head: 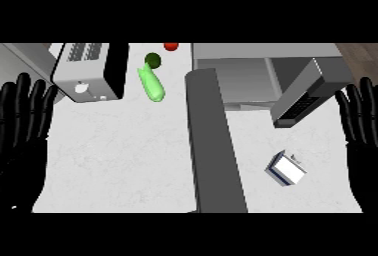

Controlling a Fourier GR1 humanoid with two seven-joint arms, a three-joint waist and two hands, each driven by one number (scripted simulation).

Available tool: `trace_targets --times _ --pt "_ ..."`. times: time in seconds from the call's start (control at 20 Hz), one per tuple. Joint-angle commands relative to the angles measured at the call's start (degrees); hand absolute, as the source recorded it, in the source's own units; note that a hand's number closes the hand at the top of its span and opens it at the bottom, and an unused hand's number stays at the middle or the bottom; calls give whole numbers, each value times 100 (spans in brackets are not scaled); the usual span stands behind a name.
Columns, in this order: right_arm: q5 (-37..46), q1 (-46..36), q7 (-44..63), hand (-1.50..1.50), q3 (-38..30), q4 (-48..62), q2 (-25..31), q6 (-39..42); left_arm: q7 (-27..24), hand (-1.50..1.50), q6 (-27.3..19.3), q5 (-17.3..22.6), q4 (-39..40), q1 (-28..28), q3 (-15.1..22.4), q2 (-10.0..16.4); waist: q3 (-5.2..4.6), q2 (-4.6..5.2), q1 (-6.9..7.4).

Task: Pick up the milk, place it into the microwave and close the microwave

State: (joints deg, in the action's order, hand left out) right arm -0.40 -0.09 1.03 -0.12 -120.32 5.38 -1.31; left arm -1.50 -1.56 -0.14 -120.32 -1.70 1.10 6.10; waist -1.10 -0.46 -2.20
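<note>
The milk (pixel 286 169) is a small white carton with blue sides, lying on the white counter (pixel 118 160) at the right, below the microwave. The microwave (pixel 244 75) stands at the back right with its dark door (pixel 303 95) swung open at its left, toward the front; the grey inside shows. My right hand (pixel 360 125) stands open at the right edge, fingers up, to the right of the carton and apart from it. My left hand (pixel 22 120) rests open at the left edge, fingers up, holding nothing.
A toaster (pixel 90 70) stands at the back left. Beside it lie a light green cucumber (pixel 151 84), a dark green round item (pixel 153 60) and a red one (pixel 170 46). The microwave's dark grey door (pixel 214 145) runs down the counter's middle.
</note>
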Motion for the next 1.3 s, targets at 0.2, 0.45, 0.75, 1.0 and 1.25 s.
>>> trace_targets --times 0.2,0.45,0.75,1.0,1.25 --pt "-1701 427 -465 -150 -387 -123 1098 2032 116 -150 231 229 132 271 -232 187 117 31 195" --pt "-3091 1045 -664 -150 -744 -25 1677 3302 442 -150 603 1593 -168 796 -458 -31 114 15 220" --pt "-3442 1452 -783 -150 -1464 373 1834 3939 762 -150 852 2121 -1035 1508 -816 143 111 33 231" --pt "-2914 1134 -756 -150 -1564 725 1706 3913 703 -150 1295 2410 -1744 2555 -932 92 110 33 274" --pt "-2009 1167 -1235 -150 -1490 1187 1211 4120 333 -150 1742 2720 -1499 2860 -1381 -34 110 36 267"
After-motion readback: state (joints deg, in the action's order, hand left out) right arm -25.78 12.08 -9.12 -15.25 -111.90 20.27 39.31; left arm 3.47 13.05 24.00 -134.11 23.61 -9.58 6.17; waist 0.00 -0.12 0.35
